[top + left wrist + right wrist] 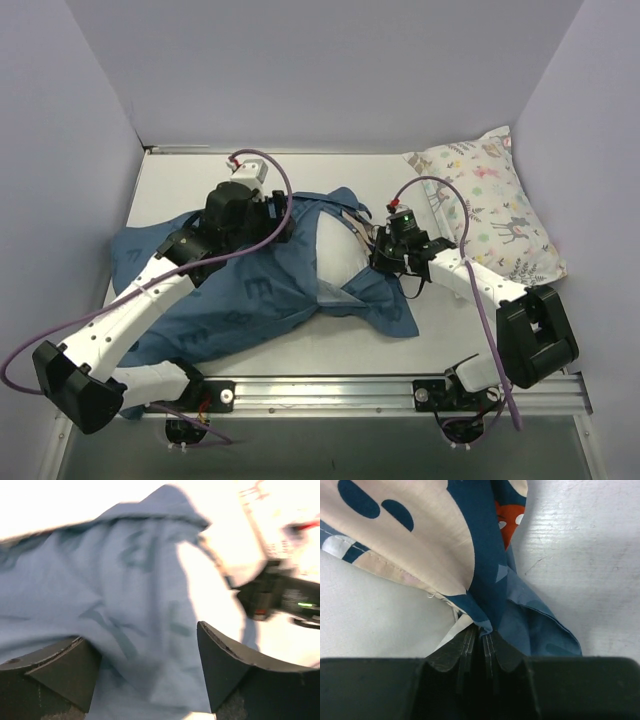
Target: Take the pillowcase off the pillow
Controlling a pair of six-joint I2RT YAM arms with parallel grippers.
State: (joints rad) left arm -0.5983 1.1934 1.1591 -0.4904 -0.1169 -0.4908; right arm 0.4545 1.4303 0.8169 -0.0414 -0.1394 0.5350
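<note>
The navy-blue pillowcase [240, 290] lies crumpled across the left and middle of the table. The plain white pillow [340, 255] shows through its open mouth. My left gripper [285, 222] hovers over the upper edge of the pillowcase, next to the opening. In the blurred left wrist view it [145, 635] is open, with the blue fabric [125, 590] below and between the jaws and the white pillow [205, 595] to the right. My right gripper [378, 248] is at the right side of the opening. In the right wrist view it [479, 630] is shut on the pillowcase hem [485, 580], with the printed side showing.
A second pillow [490, 205], white with small pastel animals and leaves, lies at the back right against the wall. Grey walls close in the table on the left, back and right. A metal rail [330, 385] runs along the near edge. The right arm [280, 597] shows in the left wrist view.
</note>
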